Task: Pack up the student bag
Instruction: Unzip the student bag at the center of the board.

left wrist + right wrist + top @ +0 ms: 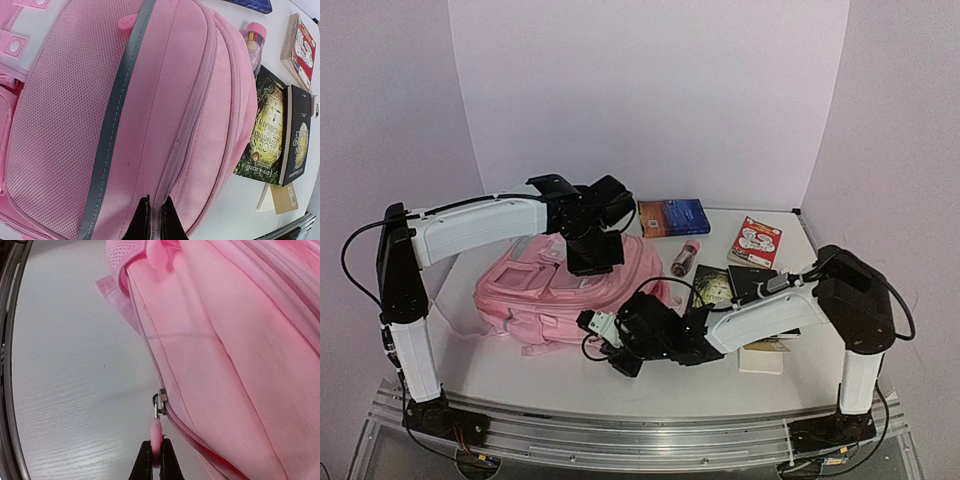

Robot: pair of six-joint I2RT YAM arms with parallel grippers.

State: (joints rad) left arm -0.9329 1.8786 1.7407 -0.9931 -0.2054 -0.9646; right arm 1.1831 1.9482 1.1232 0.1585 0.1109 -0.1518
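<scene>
**A:** What can't you make out?

**B:** From overhead, both wrists block their own fingertips. The left arm's wrist covers the top of the student bag (535,290). The right arm's wrist hides its near right corner. Each wrist view shows only part of the bag. The bag's bulge also hides one edge of a green book (262,135), and I can't tell if they touch.

**A:** Where is the bag?

**B:** It lies on the table (520,370), left of centre, with the books just beside it on the right.

**A:** And the arms?

**B:** The left arm reaches out from its base and bends down over the bag. The left gripper (154,210) is nearly closed, with a ridge of pink fabric at the zip seam between its fingers. The right arm folds low across the front towards the bag's near edge. The right gripper (156,452) is clamped on the pink zip pull (157,432), just below the metal slider (160,402).
</scene>
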